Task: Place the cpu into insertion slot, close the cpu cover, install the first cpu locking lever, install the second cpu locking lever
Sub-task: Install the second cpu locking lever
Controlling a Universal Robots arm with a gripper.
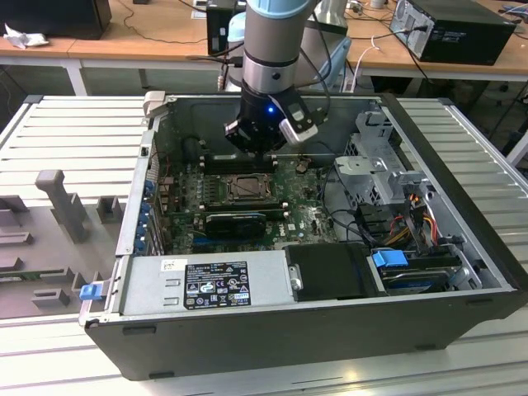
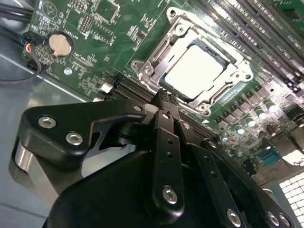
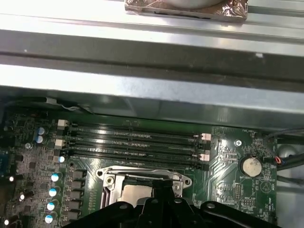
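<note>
The arm point(image 1: 268, 41) is a grey cylinder with a light-blue cap and a blue light. Its gripper point(image 2: 164, 102) is black, linked plates studded with silver screws.

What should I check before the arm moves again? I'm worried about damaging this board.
1. Chip lying flat and square in its seat: ok.
2. Cover folded down around the chip: ok.
3. Cover locked down: cannot tell.
4. Tool close to the cover's edge, above the board: ok.
</note>
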